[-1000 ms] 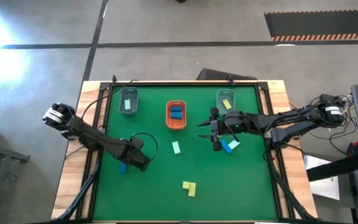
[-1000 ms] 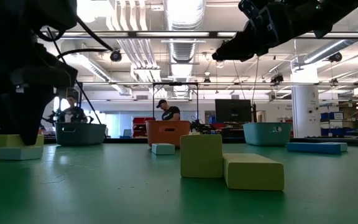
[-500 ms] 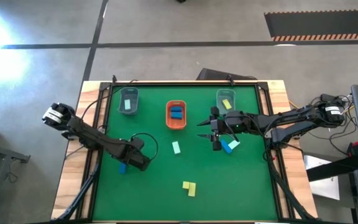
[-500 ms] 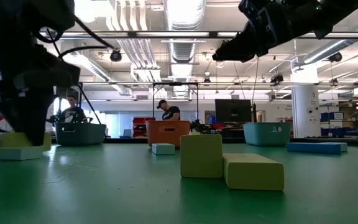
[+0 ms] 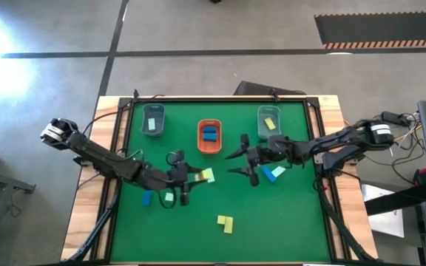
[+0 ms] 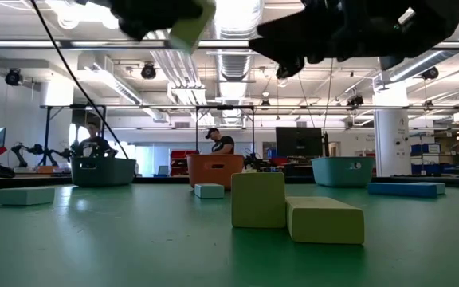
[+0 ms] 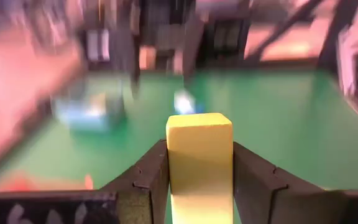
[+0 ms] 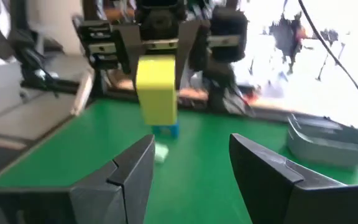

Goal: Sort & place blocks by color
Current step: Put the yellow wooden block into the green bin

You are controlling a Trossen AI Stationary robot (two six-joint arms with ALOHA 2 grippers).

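Left gripper point(image 5: 191, 177) pinched a small rectangular yellow block point(image 7: 199, 155); right gripper point(image 5: 247, 158) hung spread-jawed — best carried level toward the grey tray point(image 5: 269, 120) at one o'clock.

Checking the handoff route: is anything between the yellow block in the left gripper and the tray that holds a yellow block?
Yes. The right gripper hovers open between the left gripper, holding the yellow block, and the grey tray.

The left gripper point(image 8: 158, 68) holds a yellow block point(image 8: 156, 96) above the green table point(image 8: 216, 186).
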